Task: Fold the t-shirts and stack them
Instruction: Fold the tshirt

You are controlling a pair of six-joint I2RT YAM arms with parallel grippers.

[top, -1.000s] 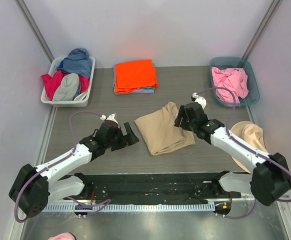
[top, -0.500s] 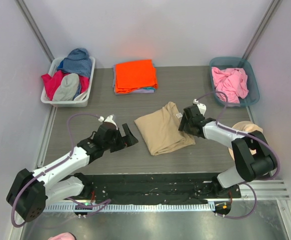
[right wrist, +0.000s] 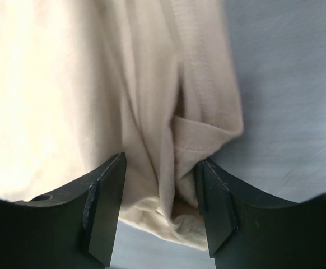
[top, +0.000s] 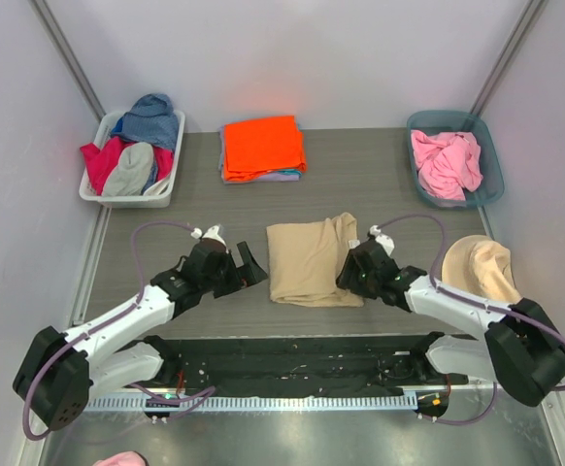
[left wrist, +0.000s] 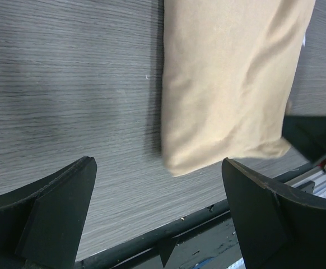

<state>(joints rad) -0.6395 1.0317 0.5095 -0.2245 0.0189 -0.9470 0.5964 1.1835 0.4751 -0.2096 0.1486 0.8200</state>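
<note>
Change since the earlier top view: the tan shirt (top: 307, 262) then lay askew on the table (top: 360, 184), its long edges running diagonally. It now sits squared up, with its edges roughly parallel to the table's near edge. The right gripper (top: 352, 272) was at the shirt's far right corner and has come down to its right edge, nearer the arm bases. The left gripper (top: 249, 264) has hardly moved.

Right pincer vs. shirt: in the right wrist view the gripper (right wrist: 160, 162) straddles a bunched fold at the shirt's (right wrist: 68, 84) edge. Cloth fills the gap between the two fingers (right wrist: 104, 207) and touches both inner faces. I cannot tell whether they are truly clamping it (the fingers stand partway apart, with the fold thick between them).

Left pincer vs. shirt: spread wide. In the left wrist view the gripper (left wrist: 157, 163) hangs over bare table, with the shirt's (left wrist: 230, 84) left edge and near corner just ahead of it, untouched.

Elsewhere: a folded orange shirt (top: 262, 146) tops the stack at the table's far side, with a lavender edge (top: 287, 177) showing beneath. A crumpled pink shirt (top: 445, 160) lies in the teal bin (top: 491, 189) at far right.
</note>
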